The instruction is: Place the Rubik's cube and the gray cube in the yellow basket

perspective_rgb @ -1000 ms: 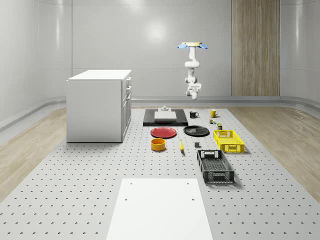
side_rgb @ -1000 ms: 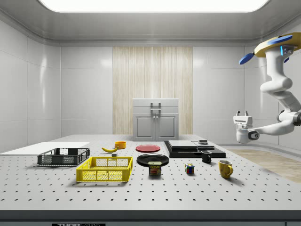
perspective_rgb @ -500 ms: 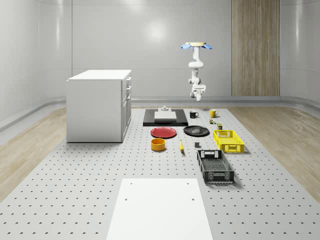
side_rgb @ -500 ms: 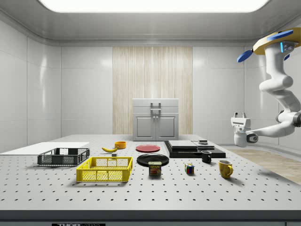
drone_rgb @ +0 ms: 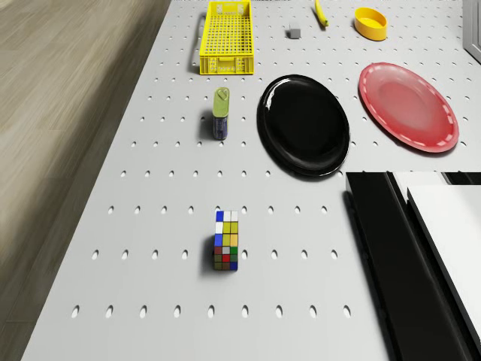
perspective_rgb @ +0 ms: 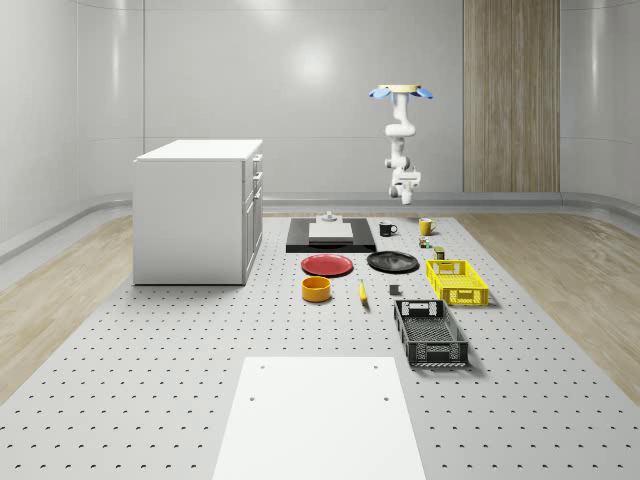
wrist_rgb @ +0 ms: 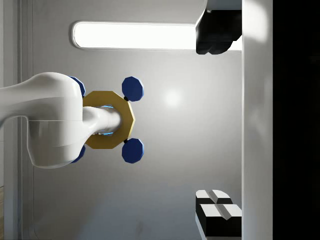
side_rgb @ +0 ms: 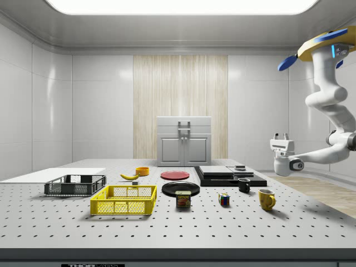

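The Rubik's cube (drone_rgb: 226,240) (side_rgb: 224,199) (perspective_rgb: 424,241) rests on the perforated table near its far end. A small gray cube (drone_rgb: 293,32) (perspective_rgb: 394,291) lies on the table beside the yellow basket (drone_rgb: 225,28) (side_rgb: 124,200) (perspective_rgb: 456,281), outside it. The drone (perspective_rgb: 400,92) (side_rgb: 328,44) hovers high over the table's far end, at the side view's right. Its arm hangs down and bends, so the gripper (side_rgb: 280,137) (perspective_rgb: 405,190) (wrist_rgb: 200,125) points up, well above the table and beyond the Rubik's cube. The fingers (wrist_rgb: 215,40) stand wide apart, open and holding nothing.
A can (drone_rgb: 221,113) stands between the Rubik's cube and the basket. Beside it lie a black plate (drone_rgb: 304,124) and a red plate (drone_rgb: 408,105). A yellow mug (side_rgb: 266,199), a black mug (side_rgb: 243,185), a black platform (drone_rgb: 391,248), a black basket (perspective_rgb: 430,333) and a white cabinet (perspective_rgb: 198,210) also stand here.
The drone with its arm has drifted toward the whole-scene view's right and a little toward the side view's left. The objects on the table have not moved.
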`<state>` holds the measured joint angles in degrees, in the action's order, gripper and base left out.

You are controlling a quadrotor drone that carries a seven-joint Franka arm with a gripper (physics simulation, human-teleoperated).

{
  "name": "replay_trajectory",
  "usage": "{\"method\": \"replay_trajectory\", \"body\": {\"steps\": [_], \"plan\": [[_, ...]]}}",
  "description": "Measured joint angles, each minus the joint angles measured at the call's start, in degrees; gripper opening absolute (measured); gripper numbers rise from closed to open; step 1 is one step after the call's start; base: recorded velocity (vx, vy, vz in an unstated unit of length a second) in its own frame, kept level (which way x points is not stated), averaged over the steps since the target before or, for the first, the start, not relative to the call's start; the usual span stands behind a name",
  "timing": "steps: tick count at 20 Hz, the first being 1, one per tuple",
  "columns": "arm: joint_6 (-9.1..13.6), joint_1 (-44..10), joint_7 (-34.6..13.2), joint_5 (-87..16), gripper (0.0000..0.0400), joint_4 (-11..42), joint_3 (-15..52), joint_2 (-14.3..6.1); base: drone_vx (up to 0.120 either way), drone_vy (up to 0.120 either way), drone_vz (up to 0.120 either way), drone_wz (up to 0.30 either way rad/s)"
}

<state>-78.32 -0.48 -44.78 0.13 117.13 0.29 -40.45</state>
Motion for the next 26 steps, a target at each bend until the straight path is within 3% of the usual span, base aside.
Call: {"method": "replay_trajectory", "body": {"steps": [8,26], "plan": [[-0.33,-0.06,0.0,-0.12,0.04,0.21,0.11,-0.23,0.12,0.115,0.0,0.0],[-1.13,-0.86,-0.44,-3.61,0.04,0.84,2.63,-0.8,0.12,0.0,0.0,0.0]]}}
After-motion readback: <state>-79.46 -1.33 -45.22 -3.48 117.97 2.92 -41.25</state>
